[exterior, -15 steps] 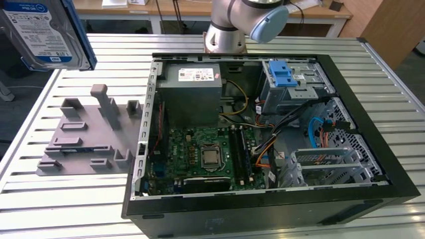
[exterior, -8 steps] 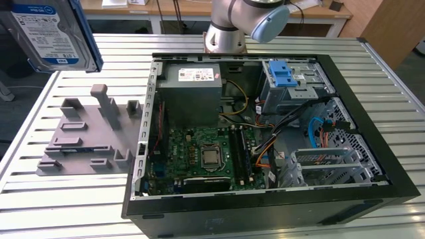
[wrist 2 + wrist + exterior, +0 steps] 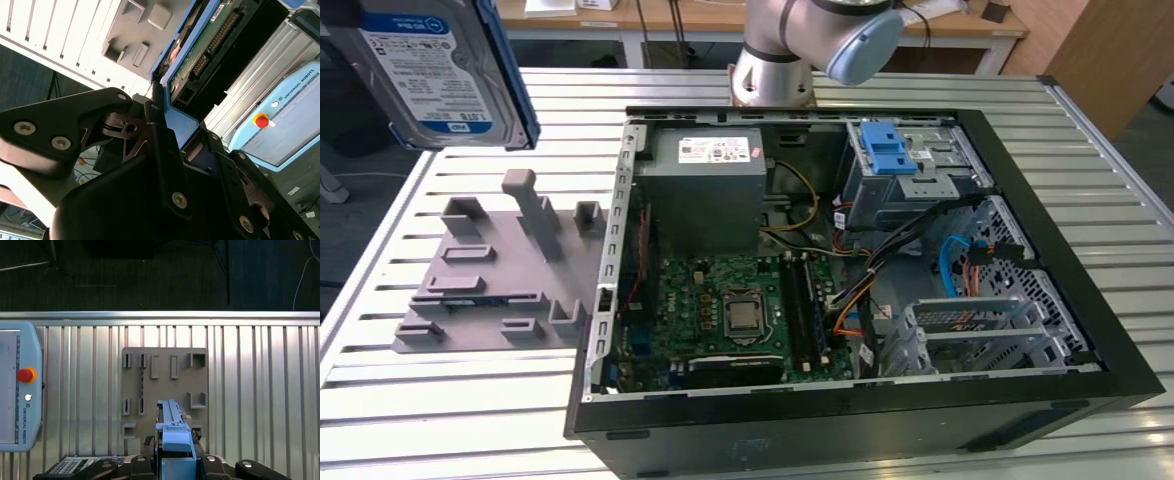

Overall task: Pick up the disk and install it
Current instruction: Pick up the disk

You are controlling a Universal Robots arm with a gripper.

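Note:
The disk (image 3: 434,70), a grey hard drive with a white and blue label in a blue carrier frame, hangs high above the table at the exterior view's upper left. It is well above the grey fixture plate (image 3: 494,270). In the first wrist view the disk (image 3: 172,432) shows edge-on over that plate (image 3: 165,385). My gripper (image 3: 172,462) is shut on the disk, with the black fingers (image 3: 155,125) clamped on the blue carrier frame (image 3: 180,125). The drive's green circuit board (image 3: 200,50) faces the second wrist view.
An open computer case (image 3: 1067,300) lies on the slatted metal table (image 3: 454,400). Inside it are a grey power supply box (image 3: 707,190), a motherboard (image 3: 734,310) and a drive cage with a blue latch (image 3: 887,150). A teach pendant (image 3: 20,390) lies on the table beside the plate.

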